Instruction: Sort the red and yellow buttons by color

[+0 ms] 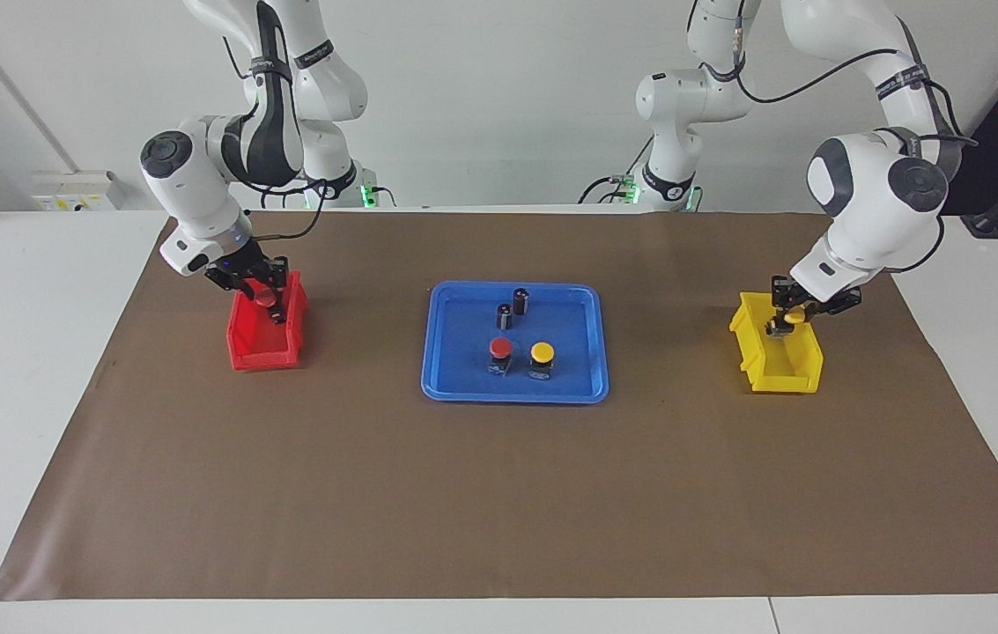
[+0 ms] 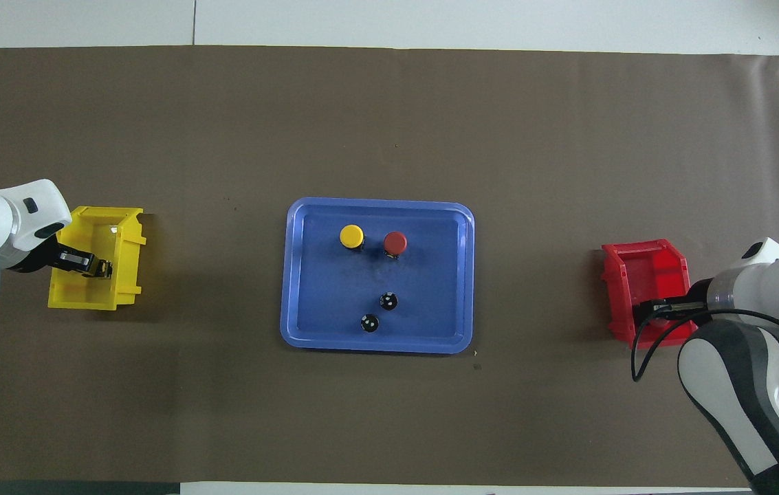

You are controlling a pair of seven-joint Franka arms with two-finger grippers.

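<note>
**Both arms over bins, only the left holding a button**

Left gripper (image 1: 787,319) is pinching a yellow-capped button (image 1: 794,315) over the yellow bin (image 1: 802,374), at the left arm's end of the desk. Right gripper (image 1: 265,297) is part open over the red bin (image 1: 261,357). One red button (image 1: 500,349) and one yellow button (image 1: 542,353) are sitting mid-desk in the blue tray (image 1: 441,352).

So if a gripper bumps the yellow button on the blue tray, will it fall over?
Probably, if bumped high up. The yellow button stands upright, its round cap wider than its small black body, so it looks top-heavy. Tipped, it might roll on that cap, though the blue tray has a raised rim.
</note>
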